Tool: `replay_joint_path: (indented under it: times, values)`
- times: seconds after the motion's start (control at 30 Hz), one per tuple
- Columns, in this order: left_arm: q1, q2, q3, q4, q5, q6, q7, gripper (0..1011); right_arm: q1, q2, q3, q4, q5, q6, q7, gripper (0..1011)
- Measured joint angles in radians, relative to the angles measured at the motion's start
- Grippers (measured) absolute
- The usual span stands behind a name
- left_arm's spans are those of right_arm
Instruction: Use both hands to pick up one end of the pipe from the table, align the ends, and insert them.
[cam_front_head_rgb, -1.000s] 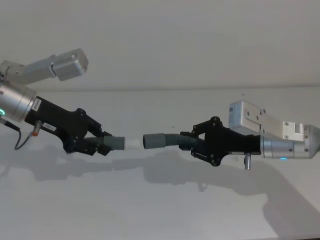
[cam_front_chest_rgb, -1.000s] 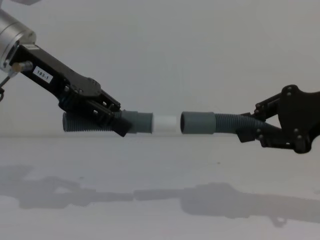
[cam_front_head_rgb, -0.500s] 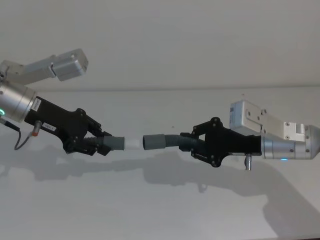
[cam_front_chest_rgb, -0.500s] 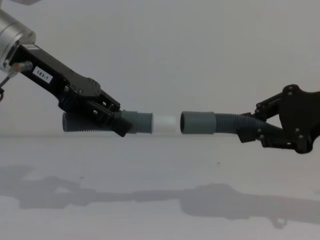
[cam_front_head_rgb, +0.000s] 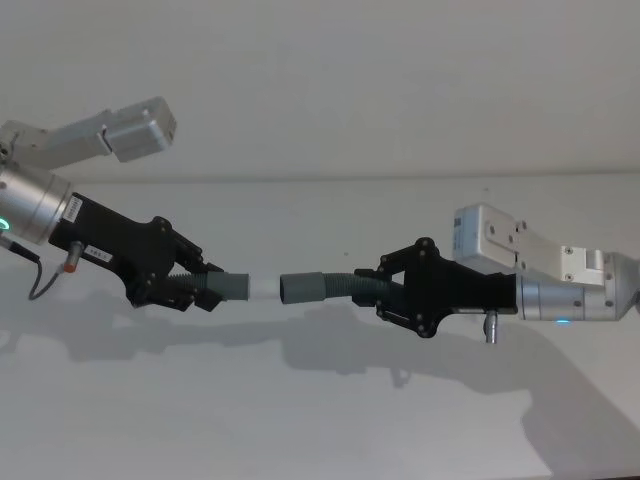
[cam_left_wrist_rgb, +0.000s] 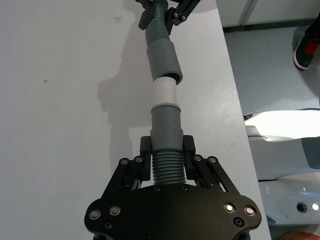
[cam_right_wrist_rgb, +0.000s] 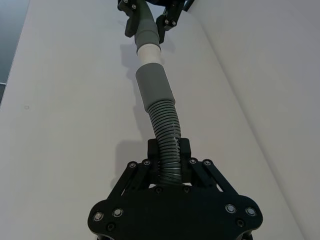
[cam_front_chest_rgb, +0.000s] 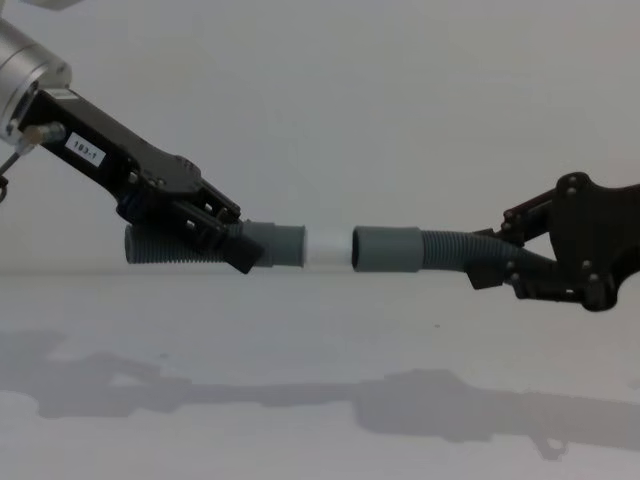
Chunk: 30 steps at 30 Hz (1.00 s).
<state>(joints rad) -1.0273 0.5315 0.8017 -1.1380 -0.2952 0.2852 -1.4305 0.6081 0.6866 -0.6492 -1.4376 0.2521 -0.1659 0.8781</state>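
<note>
**Right hose closes in: sleeve mouth now at the white tip**

Both hose pieces are held in the air above the table, facing each other end to end. The left gripper is pinched on the ribbed part of the left hose, just behind its grey cuff, with the narrow white tip pointing toward the other arm. The right gripper is pinched on the ribs of the right hose, whose wide sleeve leads.

Compared with half a second ago, the right arm has carried its hose toward the left one. In the chest view the small gap that stood between sleeve and tip is gone; the sleeve mouth now sits right at the tip's end. The left gripper has not shifted.

From the left wrist, the sleeve looks slightly angled against the tip, so alignment seems close but not perfect. Insertion appears to be just starting; most of the tip is still exposed. A straight push along the axis is likely needed next, with a risk of the rim catching.
</note>
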Motion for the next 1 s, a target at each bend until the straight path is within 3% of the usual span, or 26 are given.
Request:
replay_joint_path:
  times: [1.0]
  values:
    - [0.000,0.001,0.000,0.000,0.000,0.000,0.000,335,-0.010,-0.018,0.006,0.004,0.001,-0.004,-0.022,213]
